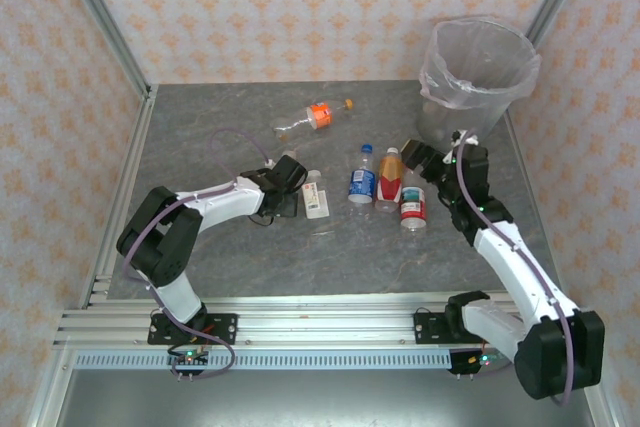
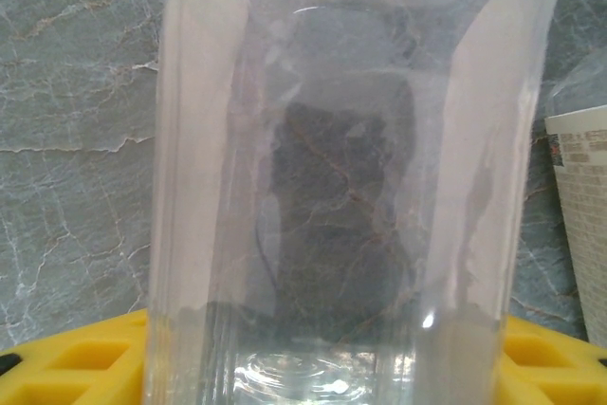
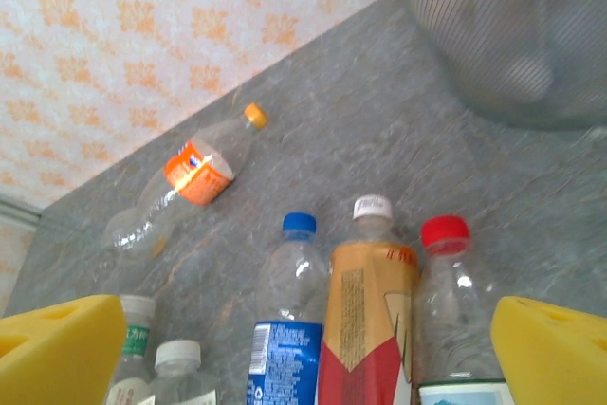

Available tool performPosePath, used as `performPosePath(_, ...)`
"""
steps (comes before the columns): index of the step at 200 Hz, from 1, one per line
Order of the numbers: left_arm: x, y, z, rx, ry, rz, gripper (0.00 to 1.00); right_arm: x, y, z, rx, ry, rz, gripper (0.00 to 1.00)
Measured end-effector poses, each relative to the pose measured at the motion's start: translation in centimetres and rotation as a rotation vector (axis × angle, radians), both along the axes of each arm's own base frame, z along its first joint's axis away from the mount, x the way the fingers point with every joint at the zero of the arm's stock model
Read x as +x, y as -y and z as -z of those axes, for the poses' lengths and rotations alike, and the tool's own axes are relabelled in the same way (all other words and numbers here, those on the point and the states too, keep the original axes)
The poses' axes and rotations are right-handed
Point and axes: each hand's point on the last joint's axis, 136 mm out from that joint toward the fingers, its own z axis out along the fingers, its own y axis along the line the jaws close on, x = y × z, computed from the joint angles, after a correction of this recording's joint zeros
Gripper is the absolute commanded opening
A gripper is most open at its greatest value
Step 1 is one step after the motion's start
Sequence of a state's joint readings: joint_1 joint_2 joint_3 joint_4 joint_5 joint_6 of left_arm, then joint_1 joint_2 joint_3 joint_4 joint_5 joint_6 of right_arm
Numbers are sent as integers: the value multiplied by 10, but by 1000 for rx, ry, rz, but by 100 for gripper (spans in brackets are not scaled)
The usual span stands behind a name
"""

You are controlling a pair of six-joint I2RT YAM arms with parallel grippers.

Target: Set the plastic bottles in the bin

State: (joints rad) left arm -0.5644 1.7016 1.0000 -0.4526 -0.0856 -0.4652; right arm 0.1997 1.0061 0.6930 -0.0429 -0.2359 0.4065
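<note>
A clear plastic bottle (image 2: pixel 351 177) stands close in the left wrist view, and my left gripper (image 2: pixel 327 367) is shut on it, its yellow fingers (image 2: pixel 76 362) against both sides. From above, the left gripper (image 1: pixel 288 179) covers most of that bottle, beside a white-labelled bottle (image 1: pixel 315 195). My right gripper (image 1: pixel 412 155) is open and holds nothing. It hangs over three bottles side by side: blue-labelled (image 3: pixel 289 329), brown-and-red (image 3: pixel 365 320) and red-capped (image 3: pixel 450 301). An orange-labelled bottle (image 1: pixel 315 119) lies farther back. The grey bin (image 1: pixel 478 62) with its clear liner stands at the back right.
Patterned walls close in the grey marble table (image 1: pixel 220 147) at the back and both sides. A metal rail (image 1: pixel 320 322) runs along the near edge at the arm bases. Two white-capped bottles (image 3: pixel 175 367) show low left in the right wrist view.
</note>
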Motion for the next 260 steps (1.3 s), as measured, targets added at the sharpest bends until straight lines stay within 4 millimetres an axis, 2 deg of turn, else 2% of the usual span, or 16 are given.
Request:
performPosePath(24,1,1,-12,-19,35,6,55,1,-16,15,7,-23,-25,99)
performPosePath(47,2,1,-34,-62,116,24,54,5,-28,17,18,-18,-46,99)
performPosePath(90,-3,11,-73,-172,255,120,52,7,-49,37,60,-80,-120,99)
performPosePath(115,-7,26,-93,-240,311,203,52,4,-63,41,77,-108,-160,99)
performPosePath(140,-10,45,-109,-309,348,283,52,8,-66,33,121,-122,-141,99)
performPosePath(165,-16,66,-116,-370,357,361,52,18,-77,35,177,-167,-150,99)
performPosePath(195,-24,83,-118,-410,347,426,52,26,-103,40,280,-230,-229,99)
performPosePath(215,-25,87,-114,-415,331,439,52,25,-116,31,327,-199,-281,99)
performPosePath(260,-23,95,-113,-436,312,458,52,15,-122,-20,371,-31,-348,99)
